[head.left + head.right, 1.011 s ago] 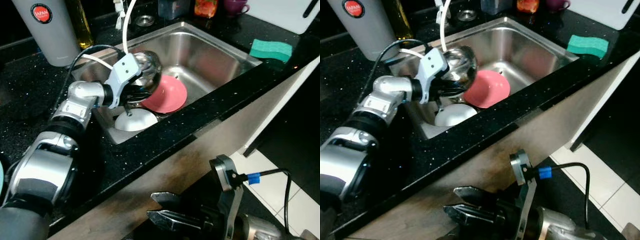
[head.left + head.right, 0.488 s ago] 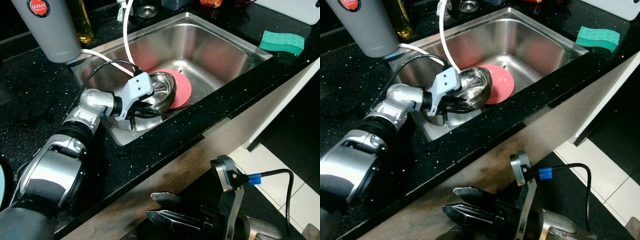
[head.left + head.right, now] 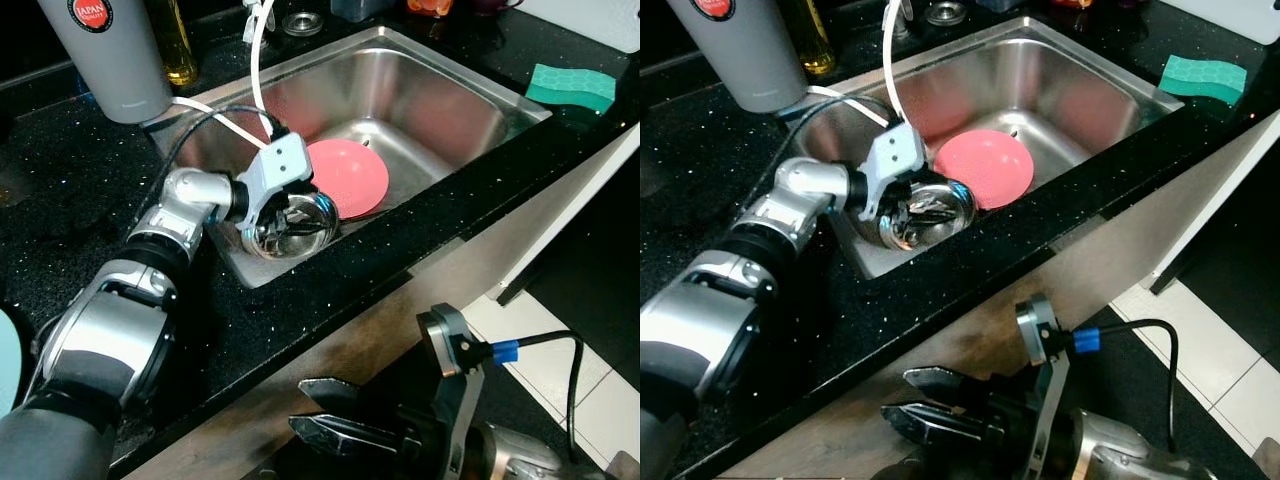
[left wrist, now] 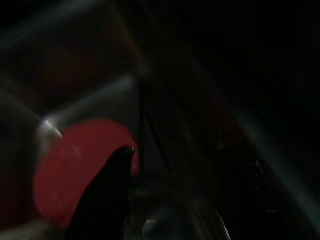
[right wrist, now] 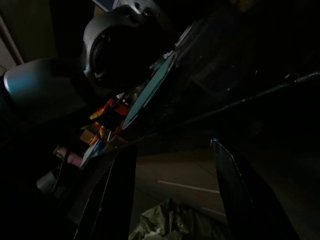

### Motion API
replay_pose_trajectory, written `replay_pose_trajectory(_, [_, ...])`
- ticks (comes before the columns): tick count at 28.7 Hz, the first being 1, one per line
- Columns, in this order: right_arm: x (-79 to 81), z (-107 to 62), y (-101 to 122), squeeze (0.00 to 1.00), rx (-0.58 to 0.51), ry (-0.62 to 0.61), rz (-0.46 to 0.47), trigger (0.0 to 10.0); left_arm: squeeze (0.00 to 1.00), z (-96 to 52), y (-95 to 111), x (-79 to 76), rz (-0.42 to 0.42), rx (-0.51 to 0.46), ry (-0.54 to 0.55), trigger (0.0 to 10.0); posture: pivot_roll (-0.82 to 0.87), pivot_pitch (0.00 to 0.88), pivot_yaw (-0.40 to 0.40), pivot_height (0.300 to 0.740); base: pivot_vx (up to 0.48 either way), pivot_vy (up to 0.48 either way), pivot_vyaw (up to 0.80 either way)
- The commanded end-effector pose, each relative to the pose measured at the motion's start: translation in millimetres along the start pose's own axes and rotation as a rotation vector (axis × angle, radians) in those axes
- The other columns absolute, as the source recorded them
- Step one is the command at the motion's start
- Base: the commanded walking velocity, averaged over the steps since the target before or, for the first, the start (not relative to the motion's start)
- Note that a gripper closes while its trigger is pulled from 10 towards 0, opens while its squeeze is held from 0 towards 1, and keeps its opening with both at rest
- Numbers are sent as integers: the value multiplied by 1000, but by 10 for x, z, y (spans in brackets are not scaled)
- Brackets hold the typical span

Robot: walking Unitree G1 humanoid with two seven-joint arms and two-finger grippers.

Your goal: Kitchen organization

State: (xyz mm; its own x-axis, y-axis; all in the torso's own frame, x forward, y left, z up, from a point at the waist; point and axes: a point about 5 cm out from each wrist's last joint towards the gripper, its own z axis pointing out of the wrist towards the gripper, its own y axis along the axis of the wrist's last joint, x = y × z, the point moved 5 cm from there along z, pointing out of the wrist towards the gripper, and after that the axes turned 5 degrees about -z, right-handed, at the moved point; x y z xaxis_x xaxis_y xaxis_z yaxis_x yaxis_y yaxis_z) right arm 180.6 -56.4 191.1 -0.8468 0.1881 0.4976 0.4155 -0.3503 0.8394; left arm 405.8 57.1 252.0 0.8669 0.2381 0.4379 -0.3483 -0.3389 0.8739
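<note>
A steel bowl (image 3: pixel 292 230) sits upright in the near left corner of the steel sink (image 3: pixel 440 100). My left gripper (image 3: pixel 284 212) reaches down into the sink and is open at the bowl, with its fingers lying across the bowl's inside. A pink plate (image 3: pixel 348 176) lies on the sink floor right behind the bowl. In the dark left wrist view, one black finger (image 4: pixel 107 190) shows against the pink plate (image 4: pixel 65 170). My right gripper (image 3: pixel 335 430) hangs open below the counter edge, in front of the cabinet.
On the black counter (image 3: pixel 60 200) stand a grey flask (image 3: pixel 105 50) and an oil bottle (image 3: pixel 178 45) behind the sink. A white hose (image 3: pixel 258 60) hangs into the sink. A green sponge (image 3: pixel 570 85) lies at the right. White floor tiles (image 3: pixel 590 380) are at the lower right.
My left gripper has brought the steel bowl down from a tilted hold above the pink plate into the sink's near left corner, where it now hides the white bowl. The right arm has not moved.
</note>
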Motion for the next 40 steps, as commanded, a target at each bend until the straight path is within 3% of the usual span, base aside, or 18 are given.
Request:
replay_pose_trajectory(1, [-13, 14, -34, 0, 6, 5, 6, 10000, 0, -87, 307, 125, 52, -87, 20, 10000, -52, 142, 99, 740, 0, 0, 0])
replay_pose_trajectory(3, [-35, 16, -27, 0, 4, 4, 5, 10000, 0, -185, 627, 215, 111, -196, 76, 10000, -36, 124, 88, 740, 0, 0, 0])
replay_pose_trajectory(5, [-55, 19, -25, 0, 4, 4, 3, 10000, 0, -267, 812, 262, 156, -251, 131, 10000, -30, 123, 88, 740, 0, 0, 0])
replay_pose_trajectory(7, [-61, 21, -24, 0, 4, 4, 2, 10000, 0, -299, 871, 278, 174, -266, 155, 10000, -30, 123, 88, 740, 0, 0, 0])
replay_pose_trajectory(8, [-76, 23, -24, 0, 4, 2, 1, 10000, 0, -363, 976, 313, 203, -295, 212, 10000, -20, 112, 75, 740, 0, 0, 0])
replay_pose_trajectory(10, [-115, 29, -26, 0, 5, 3, -3, 10000, 0, -598, 1122, 451, 270, -298, 428, 10000, -6, 90, 59, 740, 0, 0, 0])
replay_pose_trajectory(13, [-128, 29, -30, 0, 8, 9, -4, 10000, 0, -689, 1151, 487, 294, -286, 506, 10000, 4, 80, 53, 740, 0, 0, 0])
replay_pose_trajectory(15, [-135, 31, -49, 0, 19, 27, -7, 10000, 0, -968, 963, 570, 345, -111, 729, 10000, 14, 69, 46, 740, 0, 0, 800])
replay_pose_trajectory(16, [-135, 31, -49, 0, 19, 27, -7, 10000, 0, -968, 963, 570, 345, -111, 729, 10000, 14, 69, 46, 740, 0, 0, 800])
replay_pose_trajectory(18, [-136, 29, -74, 0, 32, 47, -1, 10000, 0, -1126, 755, 507, 245, -39, 866, 10000, 28, 47, 35, 740, 0, 0, 800])
replay_pose_trajectory(19, [-140, 25, -84, 0, 39, 66, 8, 10000, 0, -1123, 616, 359, 144, -41, 910, 10000, 42, 49, 27, 740, 0, 0, 800])
replay_pose_trajectory(23, [-145, 21, -87, 0, 43, 79, 15, 10000, 0, -1083, 527, 236, 72, -57, 929, 10000, 58, 46, 21, 740, 0, 0, 800])
replay_pose_trajectory(26, [-145, 17, -99, 0, 51, 111, 37, 10000, 0, -925, 401, -45, -92, -124, 932, 10000, 71, 40, 16, 740, 0, 0, 800])
replay_pose_trajectory(31, [-130, 12, -111, 0, 59, 139, 52, 10000, 0, -847, 444, -188, -131, -175, 921, 10000, 75, 36, 13, 740, 0, 0, 800])
replay_pose_trajectory(34, [-106, -3, -134, 0, 75, 185, 65, 10000, 0, -807, 584, -362, -183, -192, 946, 10000, 86, 31, 8, 740, 0, 0, 800])
replay_pose_trajectory(40, [-87, -19, -141, 0, 89, 229, 76, 10000, 0, -856, 603, -414, -182, -161, 980, 10000, 92, 30, 2, 740, 0, 0, 800])
